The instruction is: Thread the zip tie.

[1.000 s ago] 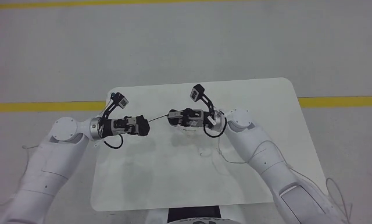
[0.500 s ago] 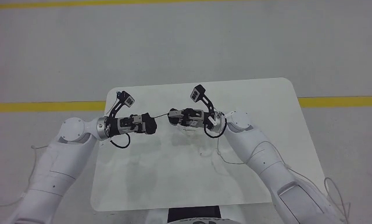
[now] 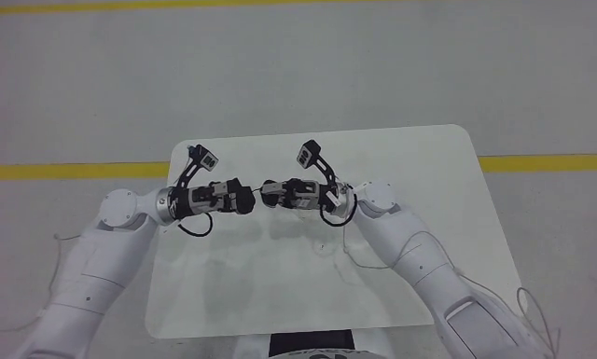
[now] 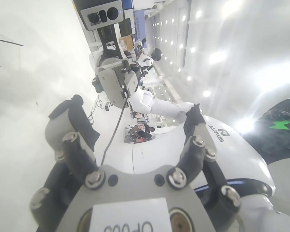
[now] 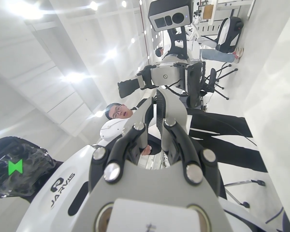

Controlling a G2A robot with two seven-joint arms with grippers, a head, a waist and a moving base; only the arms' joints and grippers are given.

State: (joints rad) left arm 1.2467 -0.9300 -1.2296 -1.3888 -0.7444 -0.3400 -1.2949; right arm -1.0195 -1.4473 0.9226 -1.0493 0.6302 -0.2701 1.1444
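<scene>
1. Top view showed the left end effector (image 3: 246,200) and right end effector (image 3: 267,192) facing each other, nearly tip to tip, above the white desk (image 3: 401,266).
2. The right end effector's fingers (image 5: 168,106) were pressed together on one end of the black zip tie (image 4: 114,131).
3. The left end effector's fingers (image 4: 71,113) stood wide apart, the zip tie running between them toward its palm, clear of the desk.
</scene>
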